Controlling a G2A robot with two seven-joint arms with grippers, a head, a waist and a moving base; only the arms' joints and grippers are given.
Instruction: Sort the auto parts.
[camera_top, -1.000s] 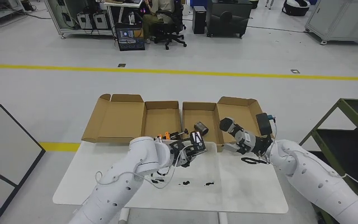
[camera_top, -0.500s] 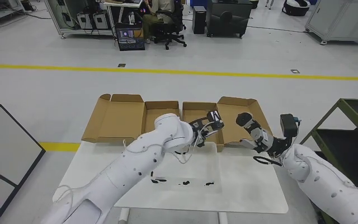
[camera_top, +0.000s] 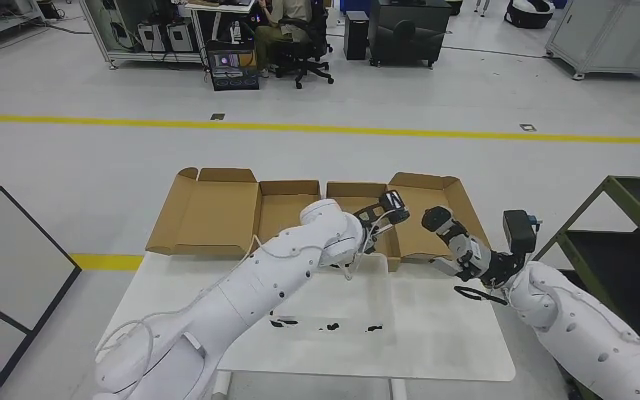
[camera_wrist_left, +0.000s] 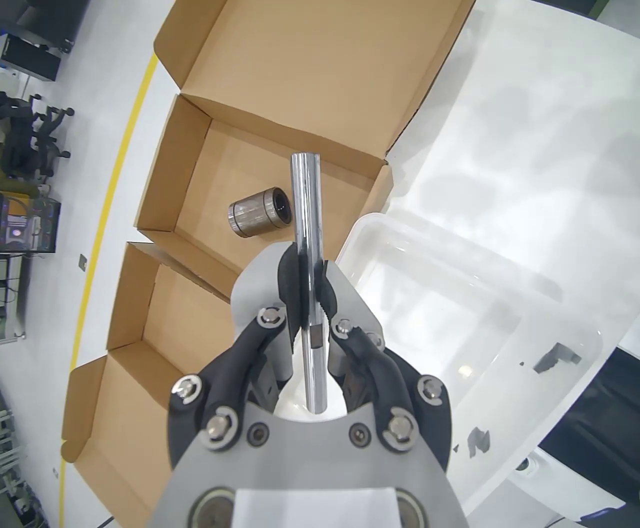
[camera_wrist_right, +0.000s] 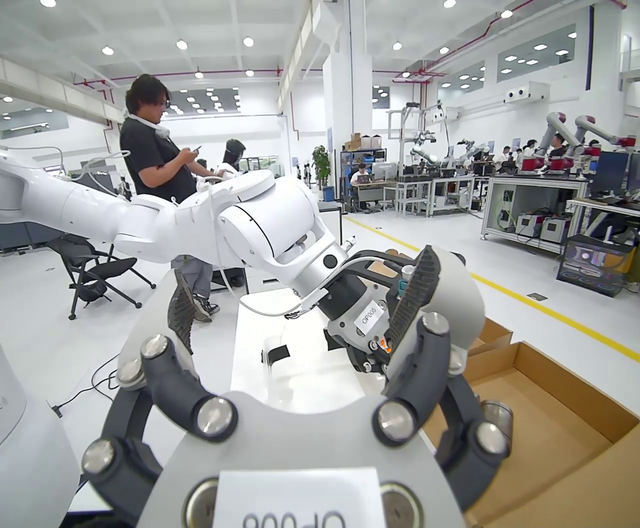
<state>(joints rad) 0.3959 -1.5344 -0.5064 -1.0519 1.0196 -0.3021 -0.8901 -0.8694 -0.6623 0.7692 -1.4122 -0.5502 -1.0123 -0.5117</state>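
– One second, and the left gripper (camera_wrist_left: 311, 280) has swung from the table (camera_top: 430, 330) across to the cardboard box (camera_wrist_left: 235, 155), jaws clamped on the steel rod (camera_wrist_left: 305, 200).
– Rod's hanging over the box, near the metal sleeve (camera_wrist_left: 260, 211) inside. Right gripper (camera_wrist_right: 300, 285) backed off, jaws wide, empty. Drop-off next, I'd guess.

Left arm: stretched forward, its left pincer (camera_wrist_left: 306, 270) clamped on a steel rod (camera_wrist_left: 305, 200).
Right pincer (camera_wrist_right: 300, 280): fingers spread wide, near the left pincer, facing it.
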